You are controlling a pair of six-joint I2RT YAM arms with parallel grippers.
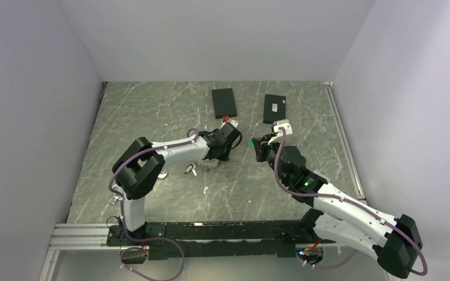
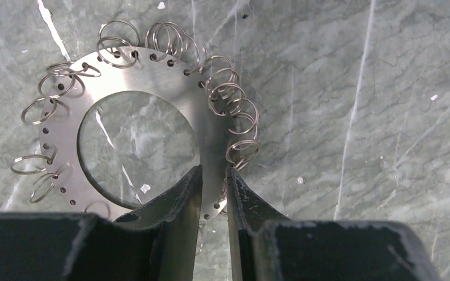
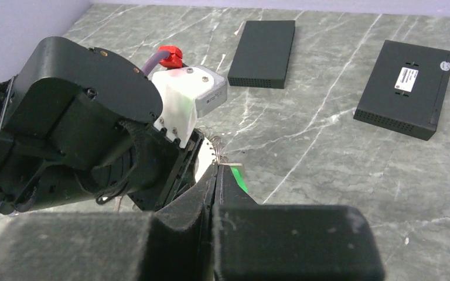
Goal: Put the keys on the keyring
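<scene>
The keyring (image 2: 152,76) is a flat grey metal ring with an open centre, small holes and several wire split rings round its edge. My left gripper (image 2: 214,172) is closing on its band, one finger through the centre and the other outside the rim. From above, the keyring (image 1: 207,165) shows just left of that gripper (image 1: 222,155). My right gripper (image 3: 218,171) is shut on a green-headed key (image 3: 241,178), its tips close to the left wrist. Loose keys (image 1: 189,170) lie by the left forearm.
Two flat black boxes (image 1: 224,102) (image 1: 275,108) lie at the back of the marbled table (image 1: 152,117). White walls close in the left, back and right sides. The left arm's wrist (image 3: 82,117) fills the left of the right wrist view.
</scene>
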